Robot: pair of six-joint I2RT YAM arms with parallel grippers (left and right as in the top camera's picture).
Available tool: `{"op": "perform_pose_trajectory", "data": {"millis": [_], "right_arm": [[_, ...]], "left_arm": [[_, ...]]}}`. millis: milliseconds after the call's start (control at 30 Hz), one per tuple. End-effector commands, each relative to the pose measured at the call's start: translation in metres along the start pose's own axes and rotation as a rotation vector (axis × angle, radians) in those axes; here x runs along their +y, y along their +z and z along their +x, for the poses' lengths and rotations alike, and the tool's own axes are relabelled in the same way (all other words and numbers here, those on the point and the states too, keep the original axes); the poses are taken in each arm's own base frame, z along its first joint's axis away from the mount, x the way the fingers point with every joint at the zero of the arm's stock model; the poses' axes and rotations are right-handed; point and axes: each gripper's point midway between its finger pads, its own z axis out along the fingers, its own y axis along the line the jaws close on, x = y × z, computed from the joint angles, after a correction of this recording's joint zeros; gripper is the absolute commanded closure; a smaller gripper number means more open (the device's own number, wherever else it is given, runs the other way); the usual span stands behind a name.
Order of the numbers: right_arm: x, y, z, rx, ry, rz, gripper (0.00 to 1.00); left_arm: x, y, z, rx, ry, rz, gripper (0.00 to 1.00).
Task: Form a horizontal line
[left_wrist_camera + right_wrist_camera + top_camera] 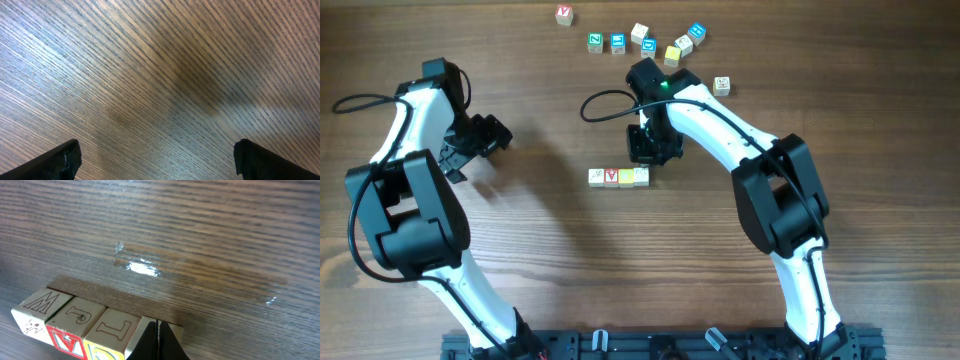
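1. Well, the row of blocks (618, 177) lies mid-table, four of them touching side by side. The right gripper (158, 339) sits just at its right end, tips clenched together with nothing visible between them
2. The left gripper (157, 160) hangs well apart from the row over bare table (160, 75), jaws released wide and empty
3. One risk, as I judge it: closed tips this near the end block (641, 176) could nudge it when the arm lifts or slides away, skewing the line or opening a gap
4. Another risk: the loose blocks (649, 45) at the far edge are crowded, some nearly touching. A grasp there may knock a neighbour or catch two at once
5. Only the overhead view shows the loose cluster and both arms. The right wrist view shows just three blocks clearly, but it alone shows the shut seam of the tips and the blocks sitting flush. The left wrist view shows only wood grain and its own finger ends
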Motion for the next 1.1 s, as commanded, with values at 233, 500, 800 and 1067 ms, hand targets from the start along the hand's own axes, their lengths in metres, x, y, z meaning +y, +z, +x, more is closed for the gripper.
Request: {"op": "perform_pose_trajectory", "data": {"millis": [233, 500, 800, 1067], "right_arm": [[0.003, 0.004, 0.000, -0.011, -0.011, 0.025, 0.96], [-0.048, -0.006, -0.013, -0.086, 0.158, 0.228, 0.96], [-0.063, -0.044, 0.045, 0.133, 0.125, 0.252, 0.96], [-0.021, -0.131, 0.064, -0.138, 0.127, 0.243, 0.96]], "left_arm": [[0.002, -0.003, -0.002, -0.012, -0.005, -0.004, 0.00], [0.002, -0.003, -0.002, -0.013, -0.005, -0.004, 0.00], [0.002, -0.003, -0.002, -0.012, -0.005, -0.004, 0.00], [0.002, -0.003, -0.002, -0.012, -0.005, -0.004, 0.00]]}}
